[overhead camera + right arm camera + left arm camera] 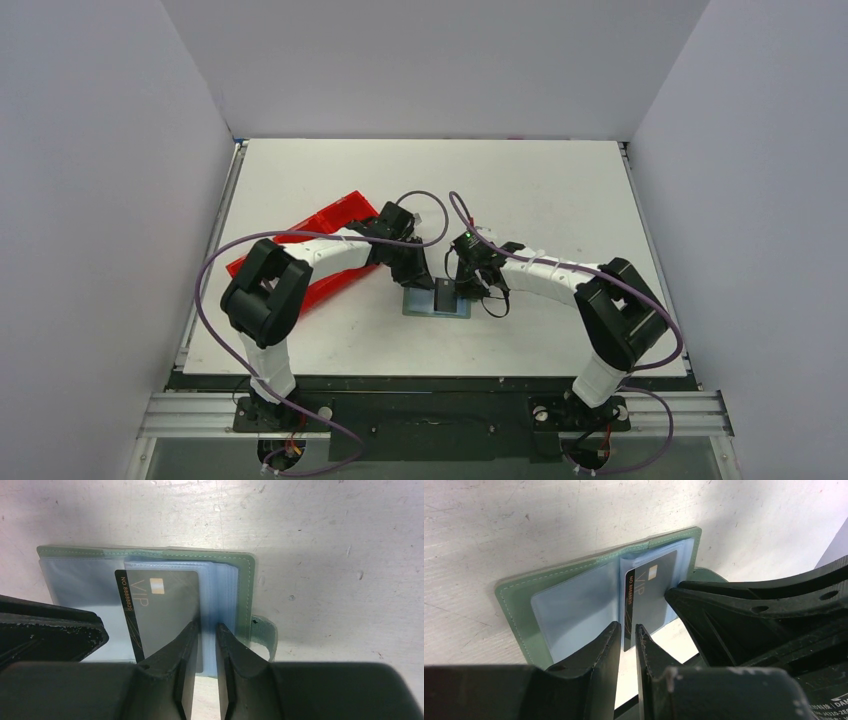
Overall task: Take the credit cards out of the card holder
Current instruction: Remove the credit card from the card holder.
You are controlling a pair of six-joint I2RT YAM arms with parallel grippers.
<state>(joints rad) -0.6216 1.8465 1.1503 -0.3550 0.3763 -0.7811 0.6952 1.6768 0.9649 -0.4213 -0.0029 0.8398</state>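
I'm aiming to slide the credit card [649, 595] flat toward 9 o'clock, left tool [628, 632] pinching its edge, right tool [207, 630] (grip unclear) over the card holder [245, 580].

A red tray [335, 215] lies askew on the white table [540, 190].
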